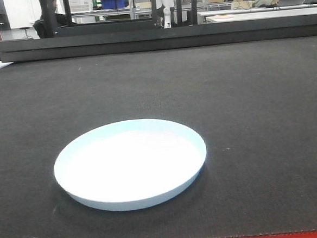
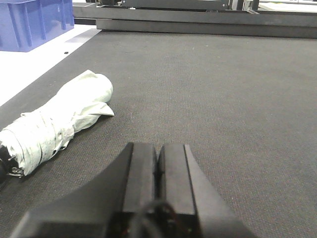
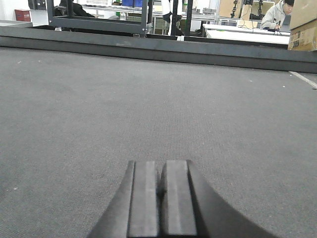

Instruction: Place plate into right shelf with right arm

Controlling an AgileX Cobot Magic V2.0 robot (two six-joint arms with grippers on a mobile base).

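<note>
As plate [image 1: 130,164] lies flat, right tool [image 3: 162,171] closed, empty

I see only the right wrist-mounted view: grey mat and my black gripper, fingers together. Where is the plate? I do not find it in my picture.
Observer: The round pale blue-white glossy plate lies flat on the dark woven mat in the front-facing view, with nothing on it.
Operator: Is the left gripper near the plate?
Observer: I cannot tell. In the left wrist view the black left gripper has its fingers together over bare mat, and no plate shows there.
Operator: Is any other thing on the mat?
Observer: Yes. A pale grey-white folded fabric bundle, seemingly a folded umbrella, lies on the left side of the left wrist view.
</note>
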